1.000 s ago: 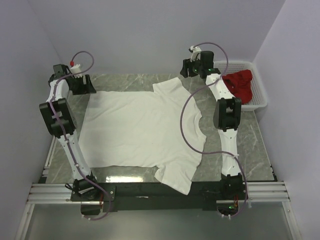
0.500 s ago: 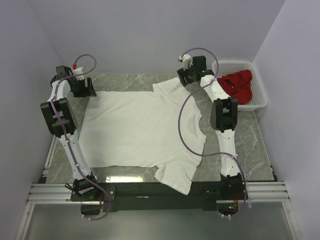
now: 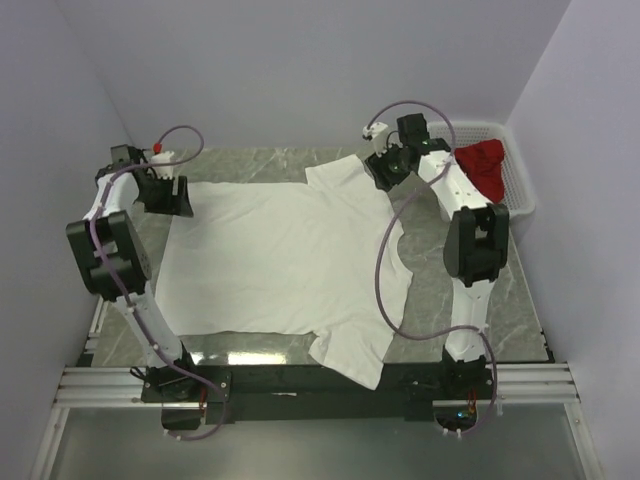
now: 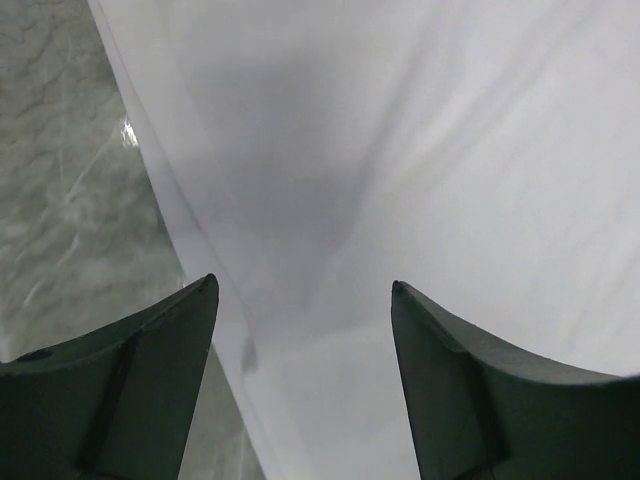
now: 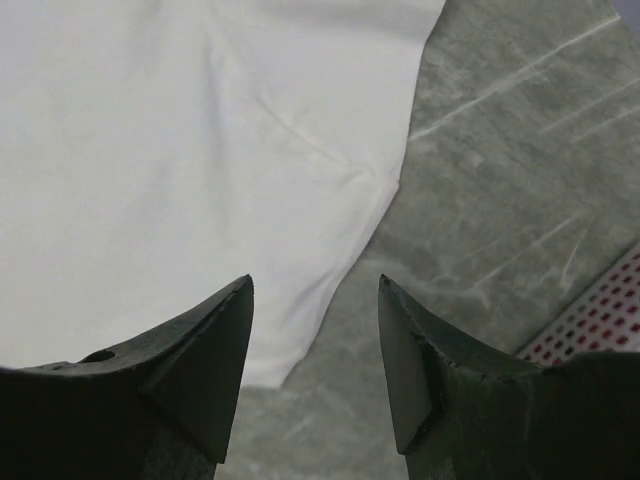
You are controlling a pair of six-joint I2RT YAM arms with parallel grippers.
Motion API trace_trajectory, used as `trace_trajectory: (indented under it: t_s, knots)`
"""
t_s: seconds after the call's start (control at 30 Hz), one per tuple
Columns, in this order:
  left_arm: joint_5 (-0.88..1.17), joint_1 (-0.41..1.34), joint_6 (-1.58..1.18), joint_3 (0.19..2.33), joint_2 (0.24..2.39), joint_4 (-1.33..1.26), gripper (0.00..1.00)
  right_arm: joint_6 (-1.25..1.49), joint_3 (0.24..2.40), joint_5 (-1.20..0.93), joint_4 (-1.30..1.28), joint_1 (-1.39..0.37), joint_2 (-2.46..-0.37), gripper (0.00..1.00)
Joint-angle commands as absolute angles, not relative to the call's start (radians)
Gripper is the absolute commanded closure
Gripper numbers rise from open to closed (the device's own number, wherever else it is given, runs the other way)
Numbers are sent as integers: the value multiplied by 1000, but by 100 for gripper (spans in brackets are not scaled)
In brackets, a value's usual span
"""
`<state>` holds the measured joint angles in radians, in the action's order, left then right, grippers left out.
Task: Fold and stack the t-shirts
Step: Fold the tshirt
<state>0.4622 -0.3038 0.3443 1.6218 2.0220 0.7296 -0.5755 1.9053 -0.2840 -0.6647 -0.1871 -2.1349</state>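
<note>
White cotton is lying spread flat across the worktop [image 3: 515, 280]: the white shirt [image 3: 285, 255] is resting with its neck toward the right arm and its hem toward the left arm. The red shirt [image 3: 480, 165] is sitting crumpled in the basket [image 3: 520, 200] at the far right corner, waiting its turn.

Both arms are moving back from the far edge of the white shirt. The left fingers [image 4: 150, 380] are standing apart and gripping nothing, straddling the hem edge so that one is hanging over stone and the other over cloth. The right fingers [image 5: 190, 370] are likewise apart and empty, bracketing the far sleeve's edge.

Judging by this, the first fold is being set up, with the pinch not yet made. To do it well, each pair should be lowering until one finger is sliding under the cloth edge, closing on a single clean layer near the corner. Both arms should then be lifting together and carrying the far edge toward the near one at an even pace, so the fold line is running straight and no wrinkles are bunching in the middle.
</note>
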Motion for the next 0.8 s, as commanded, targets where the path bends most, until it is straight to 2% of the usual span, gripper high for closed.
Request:
trace_trajectory:
  t_s: [0.0,0.07,0.1,0.2,0.33,0.37,0.5,0.6,0.77]
  knots:
    - [477,-310,481,1521,1817,799,24,-581,1858,-359,-822,-189,-1981,40]
    - [532,-327,597,1447,1712,863,24,-581,1813,-400,-947,-193,-1939,43]
    - [554,-331,656,1431,1662,985,24,-594,1793,-435,-992,-199,-1901,48]
    - [564,-356,855,1336,1558,1186,27,-646,1665,-477,-1156,-241,-1803,50]
    - [516,-428,1151,1177,1425,1365,32,-693,1389,-470,-1174,-359,-1574,51]
    - [493,-454,1178,1119,1402,1373,35,-699,1290,-459,-1163,-391,-1484,51]
    - [378,-474,1304,974,1261,1374,39,-704,1091,-423,-1120,-566,-1335,52]
    - [298,-474,1397,881,1207,1371,39,-655,977,-384,-1063,-702,-1275,52]
    - [301,-477,1390,848,1209,1365,38,-578,864,-315,-979,-894,-1227,52]
